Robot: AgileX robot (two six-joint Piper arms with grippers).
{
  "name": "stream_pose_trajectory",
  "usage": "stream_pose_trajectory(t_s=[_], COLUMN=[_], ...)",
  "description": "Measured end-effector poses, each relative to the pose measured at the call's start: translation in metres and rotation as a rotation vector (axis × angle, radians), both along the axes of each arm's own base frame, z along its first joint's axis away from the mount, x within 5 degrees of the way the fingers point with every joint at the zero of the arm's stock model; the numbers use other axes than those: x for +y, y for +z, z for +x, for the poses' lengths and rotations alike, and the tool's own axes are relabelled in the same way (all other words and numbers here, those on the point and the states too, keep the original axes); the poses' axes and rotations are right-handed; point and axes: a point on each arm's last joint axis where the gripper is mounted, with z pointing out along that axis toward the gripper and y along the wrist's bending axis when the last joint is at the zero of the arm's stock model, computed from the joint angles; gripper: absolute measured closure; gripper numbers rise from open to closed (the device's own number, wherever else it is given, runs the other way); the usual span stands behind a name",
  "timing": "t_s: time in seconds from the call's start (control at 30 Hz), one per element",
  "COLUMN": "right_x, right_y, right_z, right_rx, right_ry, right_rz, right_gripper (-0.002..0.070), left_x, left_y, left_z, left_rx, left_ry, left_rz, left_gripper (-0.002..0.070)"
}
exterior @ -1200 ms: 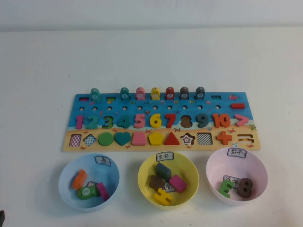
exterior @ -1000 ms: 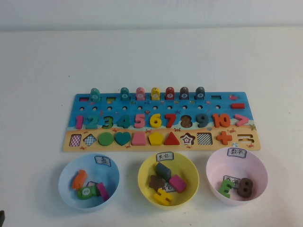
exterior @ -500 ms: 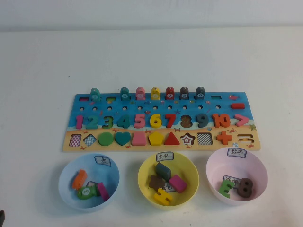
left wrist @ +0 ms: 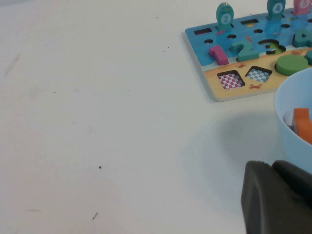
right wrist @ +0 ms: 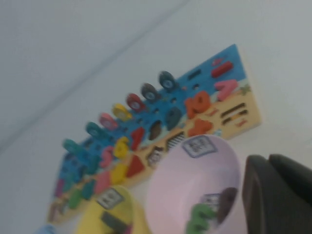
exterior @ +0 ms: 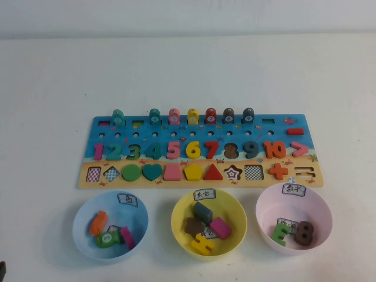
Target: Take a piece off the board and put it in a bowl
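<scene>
1. Lying lengthwise across the white table (exterior: 53,82): the board (exterior: 200,120), blue above, tan below.
2. Sitting in its slot in the number row, between the empty 8 recess (exterior: 231,151) and the orange 10 (exterior: 274,149): the slate grey-blue 9 (exterior: 251,149), untouched.
3. Standing just in front of the board's right end: the pale pink bowl (exterior: 320,211), holding a green piece (exterior: 279,232) and the brown 8 (exterior: 304,231).
4. Standing alongside, to its left: the yellow bowl (exterior: 179,220) and the light blue bowl (exterior: 82,232).
5. Hanging low beside the light blue bowl: the left gripper (left wrist: 278,200); finger state impossible to tell.
6. Hovering by the pink bowl's near side: the right gripper (right wrist: 280,195); finger state likewise impossible to tell.
</scene>
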Motion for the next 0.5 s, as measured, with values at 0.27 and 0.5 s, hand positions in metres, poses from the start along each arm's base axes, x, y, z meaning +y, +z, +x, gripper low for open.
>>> stream_pose_trajectory(t_s=[0.27, 0.5], right_x=[0.004, 0.006], right_y=[0.012, 0.012], right_z=[0.0, 0.0], right_rx=[0.005, 0.024], right_ry=[-0.015, 0.003], right_rz=[0.442, 0.458], right_gripper=[0.0694, 0.0694], left_x=[0.0, 0.0], left_y=[0.0, 0.0], left_z=[0.0, 0.0], left_rx=[0.0, 0.0], left_ry=[0.0, 0.0], left_rz=[0.0, 0.0], left_gripper=[0.0679, 0.0679])
